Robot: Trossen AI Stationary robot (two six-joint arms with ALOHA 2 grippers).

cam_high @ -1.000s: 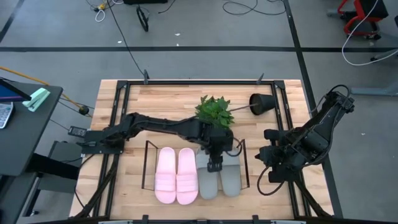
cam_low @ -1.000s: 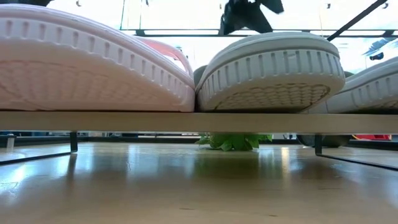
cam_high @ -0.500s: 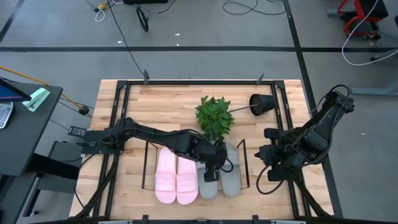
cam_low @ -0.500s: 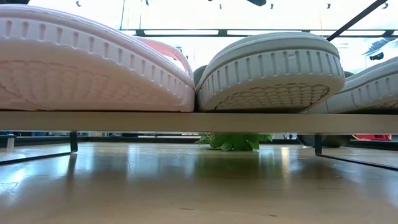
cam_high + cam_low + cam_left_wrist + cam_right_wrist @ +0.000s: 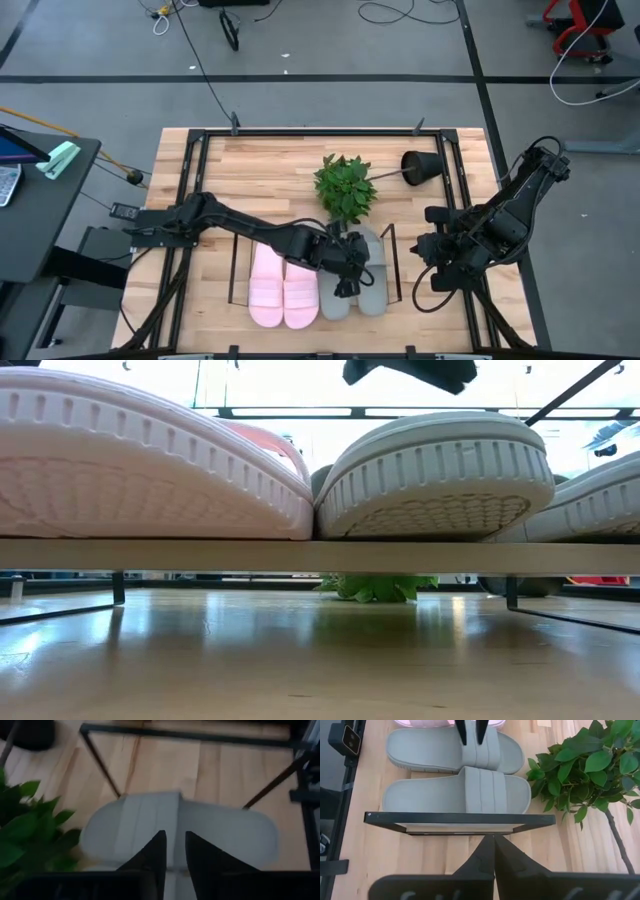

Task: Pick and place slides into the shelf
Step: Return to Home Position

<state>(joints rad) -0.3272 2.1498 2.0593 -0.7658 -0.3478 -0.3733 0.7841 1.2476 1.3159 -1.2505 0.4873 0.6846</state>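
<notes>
Left hand (image 5: 344, 284) hangs right over the grey slides (image 5: 375, 290), fingers slightly apart and empty; right hand (image 5: 494, 840) is pinched together.

Low view: pink slide (image 5: 150, 470) cut off at left edge; plant (image 5: 378, 588) mostly hidden behind shelf (image 5: 320, 555). Left wrist view: grey slide (image 5: 235, 830) blurred.
</notes>
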